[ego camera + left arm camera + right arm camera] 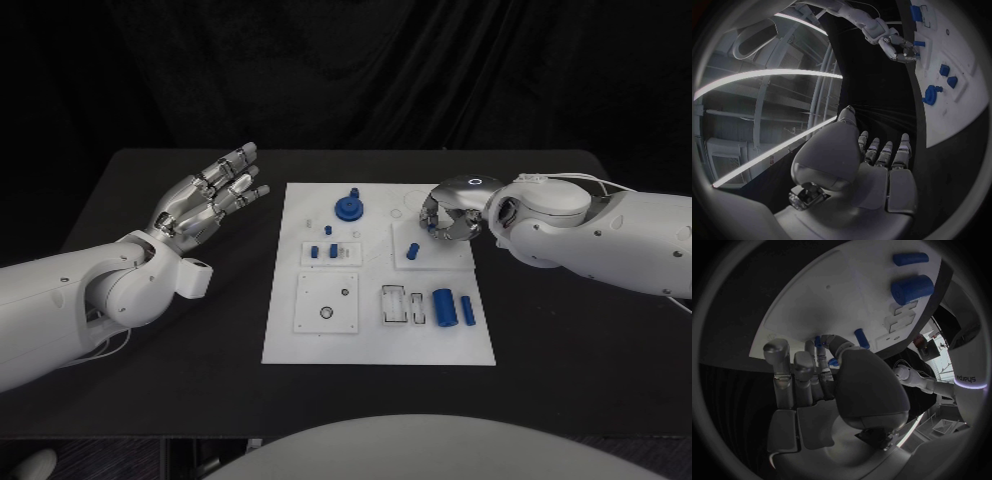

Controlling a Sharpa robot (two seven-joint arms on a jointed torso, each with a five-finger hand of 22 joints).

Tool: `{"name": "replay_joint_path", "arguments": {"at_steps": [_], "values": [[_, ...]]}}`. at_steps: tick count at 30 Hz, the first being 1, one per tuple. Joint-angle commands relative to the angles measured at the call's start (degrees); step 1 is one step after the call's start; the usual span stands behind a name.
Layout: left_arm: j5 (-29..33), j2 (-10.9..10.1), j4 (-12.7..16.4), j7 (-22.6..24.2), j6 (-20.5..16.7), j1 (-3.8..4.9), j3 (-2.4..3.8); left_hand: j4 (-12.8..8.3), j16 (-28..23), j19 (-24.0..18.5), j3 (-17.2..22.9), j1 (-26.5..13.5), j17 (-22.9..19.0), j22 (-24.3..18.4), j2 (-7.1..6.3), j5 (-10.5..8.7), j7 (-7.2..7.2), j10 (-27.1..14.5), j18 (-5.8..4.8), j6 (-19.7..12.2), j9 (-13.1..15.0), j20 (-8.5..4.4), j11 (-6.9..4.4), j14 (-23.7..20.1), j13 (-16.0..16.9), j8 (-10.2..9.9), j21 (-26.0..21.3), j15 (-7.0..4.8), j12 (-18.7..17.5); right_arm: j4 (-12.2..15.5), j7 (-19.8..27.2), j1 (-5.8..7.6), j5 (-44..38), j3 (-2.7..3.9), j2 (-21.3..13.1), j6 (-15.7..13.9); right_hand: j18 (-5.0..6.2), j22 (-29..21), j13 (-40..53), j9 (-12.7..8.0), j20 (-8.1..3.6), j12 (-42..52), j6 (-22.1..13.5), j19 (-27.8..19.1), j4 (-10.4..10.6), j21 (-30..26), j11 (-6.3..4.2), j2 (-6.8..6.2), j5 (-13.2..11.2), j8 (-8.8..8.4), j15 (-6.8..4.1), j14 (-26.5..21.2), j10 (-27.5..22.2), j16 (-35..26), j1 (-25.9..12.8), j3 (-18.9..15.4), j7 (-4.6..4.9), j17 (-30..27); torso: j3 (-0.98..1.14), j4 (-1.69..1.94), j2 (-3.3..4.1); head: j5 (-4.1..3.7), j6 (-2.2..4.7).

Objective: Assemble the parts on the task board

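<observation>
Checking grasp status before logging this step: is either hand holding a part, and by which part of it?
The left hand holds nothing, fingers spread. The right hand curls over the task board; whether it grips a part cannot be told.

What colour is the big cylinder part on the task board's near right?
Blue. The cylinder lies on the white task board, clearest in the head view.

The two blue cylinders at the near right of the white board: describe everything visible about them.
The two blue cylinders lie side by side on the white board, near its right edge, parallel, long axes pointing away from the robot. One is thicker; the other is slimmer. Both look like smooth matte plastic. Neither hand touches them. Pale rectangular recesses sit just left of them.
</observation>
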Motion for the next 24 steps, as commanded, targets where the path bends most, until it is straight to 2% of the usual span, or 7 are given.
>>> {"name": "replay_joint_path", "arguments": {"at_steps": [1,3,7,10,14,20,24], "values": [[0.4,0.2,0.0,6.3,1.1,-0.18,0.06,-0.6,0.4,0.4,0.1,0.7,0.1,0.3,-0.10,0.69,0.53,0.1,1.04,0.1,0.0,0.38,0.45,0.1,0.0,-0.1,0.4,0.55,-0.1,-0.1,-0.9,-0.31,-0.5,-0.04,-0.2,0.8,-0.62,5.0,0.5,1.2,-0.13,0.7,-0.1,0.0,-0.2,-0.6,0.01,0.23,-2.1,0.77,-0.16,-0.1,-0.9,-0.2,-0.7,-0.6,-0.55,-0.3,-0.02,0.15,0.03,-0.13,-0.01],[0.4,0.3,-0.1,6.2,1.1,-0.22,0.06,-0.7,0.4,0.7,0.1,0.9,0.2,0.5,-0.08,1.19,0.55,0.1,1.04,0.1,0.1,0.50,0.48,0.2,0.0,-0.1,0.5,0.65,-0.1,0.0,-0.8,-0.33,-0.5,-0.04,-0.2,0.8,-0.63,5.0,0.6,2.0,-0.13,0.9,0.2,0.0,-0.5,-0.7,-0.04,0.38,-2.1,1.29,-0.22,-0.1,-0.9,-0.2,-0.6,-0.7,-0.50,-0.3,-0.04,0.15,0.04,-0.15,-0.01],[0.4,0.4,-0.2,6.1,1.3,-0.30,0.06,-1.0,0.5,1.1,0.2,1.3,0.2,0.9,0.01,1.83,0.28,0.1,1.04,0.7,0.1,0.63,0.50,0.4,0.0,0.0,0.7,0.74,-0.1,0.0,-0.8,-0.37,-0.5,-0.04,-0.4,0.7,-0.64,5.0,1.0,5.1,-0.22,1.4,0.3,0.2,-1.3,-0.7,-0.14,0.76,-1.5,3.45,-0.35,-0.1,-1.0,-0.1,-0.3,-1.1,-0.68,-0.4,-0.07,0.11,0.06,-0.10,-0.01],[0.4,0.5,-0.2,6.0,1.4,-0.37,0.06,-1.1,0.5,1.2,0.2,1.4,0.2,0.9,0.01,2.15,0.29,0.1,1.02,0.7,0.1,0.67,0.51,0.4,0.0,0.0,0.7,0.79,-0.1,0.0,-0.8,-0.38,-0.5,-0.04,-0.4,0.6,-0.62,5.1,1.5,9.2,-0.54,2.3,-0.1,0.3,-2.6,-0.9,-0.57,1.25,0.7,6.99,-0.78,-0.2,-0.3,-0.2,0.5,-1.2,-0.27,-0.7,-0.09,0.05,0.07,-0.08,-0.01],[0.4,0.5,-0.3,5.9,1.4,-0.44,0.06,-1.4,0.6,1.5,0.2,1.6,0.3,1.0,0.03,3.07,0.46,0.1,0.99,0.7,0.1,0.73,0.52,0.6,0.0,-0.1,0.9,0.90,-0.1,0.0,-0.6,-0.38,-0.5,-0.04,-0.5,0.1,-0.71,5.4,2.2,12.6,-0.93,3.3,-1.5,0.7,-3.5,-0.3,-1.02,1.79,1.3,9.87,-1.17,0.0,0.1,-0.1,0.9,-1.0,0.17,-0.7,-0.11,0.02,0.06,0.00,-0.01],[0.4,0.6,-0.4,5.8,1.4,-0.55,0.06,-1.7,0.7,1.8,0.3,1.9,0.3,1.0,0.10,3.93,0.66,0.1,0.95,0.8,0.1,0.78,0.53,0.7,0.0,0.0,0.9,1.03,-0.1,0.0,0.2,-0.39,-0.5,-0.04,-0.5,-2.0,-0.76,5.6,3.1,15.6,-1.68,4.9,-1.8,1.0,-4.8,0.5,-2.08,2.66,1.2,12.94,-1.94,0.3,1.6,0.1,2.0,-0.2,1.16,-0.6,-0.09,0.07,0.12,-0.03,-0.01],[0.4,0.7,-0.4,5.7,1.4,-0.60,0.05,-1.7,0.7,1.8,0.3,1.9,0.3,1.1,0.14,4.12,0.70,0.1,0.94,0.9,0.2,0.79,0.54,0.8,0.0,0.0,1.0,1.06,-0.1,0.1,1.1,-0.38,-0.5,-0.04,-0.7,-4.1,-0.98,5.9,3.3,16.9,-2.10,5.5,-2.1,1.5,-5.3,1.9,-2.53,2.95,1.0,14.18,-2.35,0.7,2.6,0.4,2.5,0.2,1.41,-0.2,-0.06,0.10,0.09,0.05,-0.01]]}}
